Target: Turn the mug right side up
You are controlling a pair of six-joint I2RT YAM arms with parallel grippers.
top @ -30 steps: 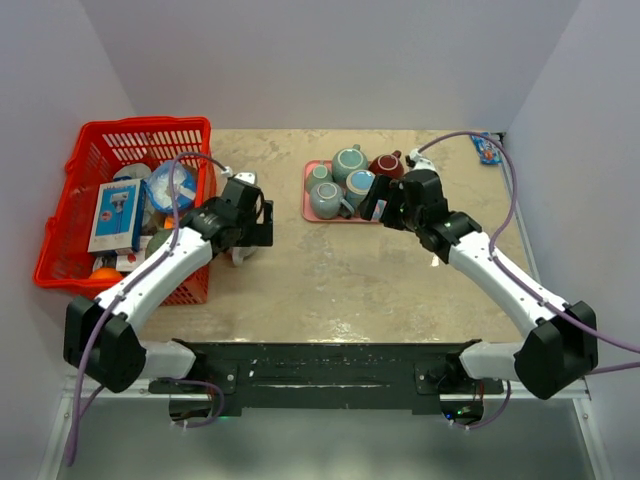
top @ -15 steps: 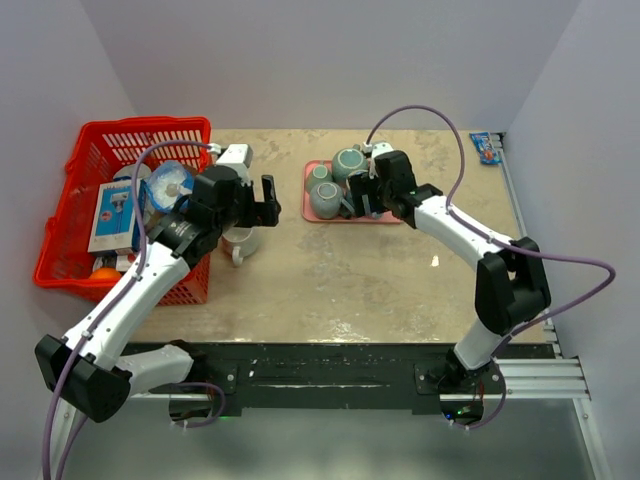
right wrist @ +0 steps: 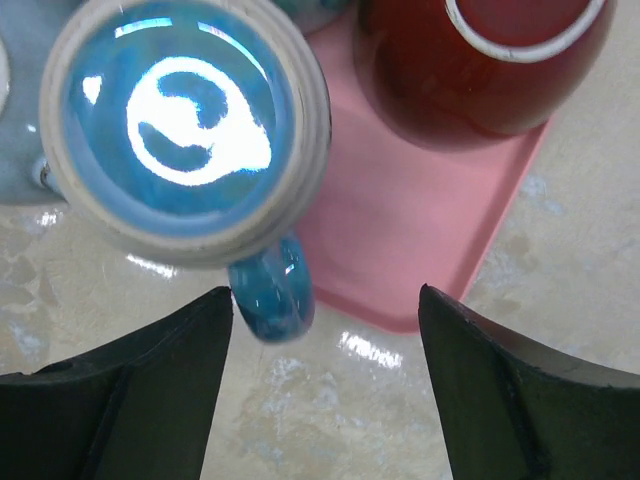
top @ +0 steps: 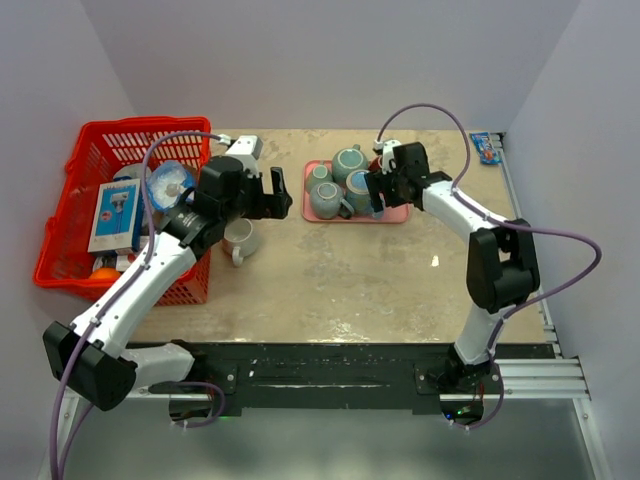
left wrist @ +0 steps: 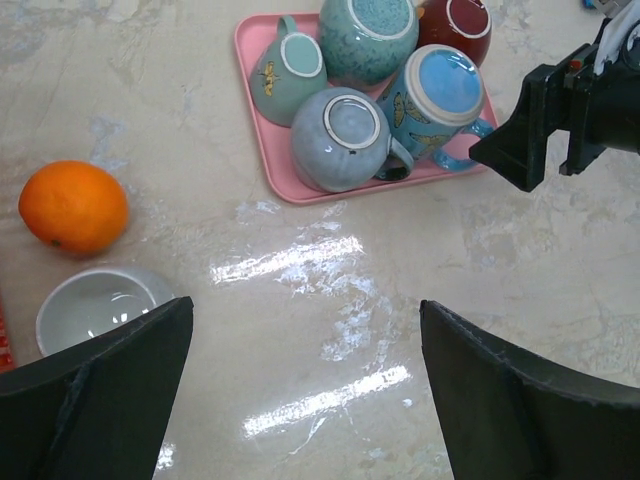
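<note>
At the left edge of the surface [top: 330,280] stands a red basket [top: 62,255] filled with boxes and packets. Just to its right the left gripper [left wrist: 305,390] hangs above the surface with its fingers spread wide and nothing between them. Below it a white mug [left wrist: 98,305] sits mouth up on the surface, with an orange [left wrist: 72,205] near it, the two apart.

Further right lies a pink tray [left wrist: 258,130] crowded with mugs. A small green mug [left wrist: 285,70] is on the left, a grey mug [left wrist: 345,135] sits base up, and a teal mug [left wrist: 365,35] is behind it. The blue mug [right wrist: 185,130] stands upside down at the tray's near edge, its glossy base facing up and its handle [right wrist: 272,290] reaching out over the rim. A red mug [right wrist: 480,60] stands base up just beside it.

The right gripper [right wrist: 320,390] hovers directly over the blue mug with its fingers wide apart, not touching it.

A small blue packet [top: 487,148] lies at the far right corner.
</note>
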